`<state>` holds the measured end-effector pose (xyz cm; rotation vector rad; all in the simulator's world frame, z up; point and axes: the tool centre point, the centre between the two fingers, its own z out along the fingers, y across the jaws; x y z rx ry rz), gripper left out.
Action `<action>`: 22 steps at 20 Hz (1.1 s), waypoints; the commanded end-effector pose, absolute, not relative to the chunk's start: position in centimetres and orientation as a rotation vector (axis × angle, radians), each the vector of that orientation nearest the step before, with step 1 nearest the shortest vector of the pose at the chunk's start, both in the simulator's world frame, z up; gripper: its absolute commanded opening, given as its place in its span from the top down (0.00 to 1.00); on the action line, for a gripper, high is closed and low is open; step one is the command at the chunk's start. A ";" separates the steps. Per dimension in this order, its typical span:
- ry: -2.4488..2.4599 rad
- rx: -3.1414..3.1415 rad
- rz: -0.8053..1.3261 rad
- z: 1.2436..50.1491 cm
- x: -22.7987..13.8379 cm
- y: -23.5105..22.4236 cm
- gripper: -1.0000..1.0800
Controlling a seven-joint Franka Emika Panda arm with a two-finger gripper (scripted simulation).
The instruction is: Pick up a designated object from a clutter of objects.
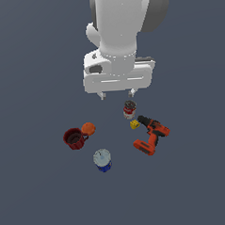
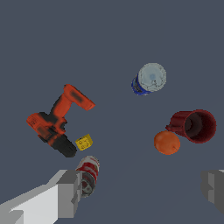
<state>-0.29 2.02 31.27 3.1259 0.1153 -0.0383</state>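
Note:
The dark red mug [image 1: 74, 138] stands upright on the grey floor at the exterior view's left, its dark inside showing; it also shows in the wrist view [image 2: 196, 126]. The orange ball [image 1: 88, 129] [image 2: 166, 142] touches it. The blue can [image 1: 102, 160] [image 2: 148, 79] stands apart from the mug, lower in the exterior view. My gripper [image 1: 117, 93] [image 2: 142, 190] is open and empty, high above the floor, over the small red-and-white can [image 1: 129, 109] [image 2: 89, 173] and well to the exterior view's right of the mug.
An orange-and-black power drill [image 1: 151, 133] [image 2: 57, 120] lies at the exterior view's right. A tiny yellow cube [image 1: 134, 125] [image 2: 84, 142] sits between the drill and the small can. The floor is plain grey all round.

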 end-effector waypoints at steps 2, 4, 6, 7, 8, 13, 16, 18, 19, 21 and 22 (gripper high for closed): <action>0.117 3.125 -0.038 31.3 -0.3 2.0 0.38; 0.133 3.121 -0.040 31.3 -0.2 2.2 0.38; 0.152 3.115 -0.041 31.4 -0.1 2.3 0.38; 0.156 3.114 -0.042 31.4 0.0 2.3 0.38; 0.156 3.114 -0.042 31.4 0.0 2.3 0.38; 0.142 3.116 -0.048 31.2 0.1 2.2 0.38; 0.108 3.121 -0.064 30.8 0.4 1.7 0.38; 0.074 3.125 -0.079 30.4 0.7 1.3 0.38; 0.054 3.128 -0.088 30.1 0.9 1.0 0.38; 0.007 3.133 -0.110 29.5 1.3 0.4 0.38; -0.021 3.135 -0.123 29.1 1.5 0.0 0.38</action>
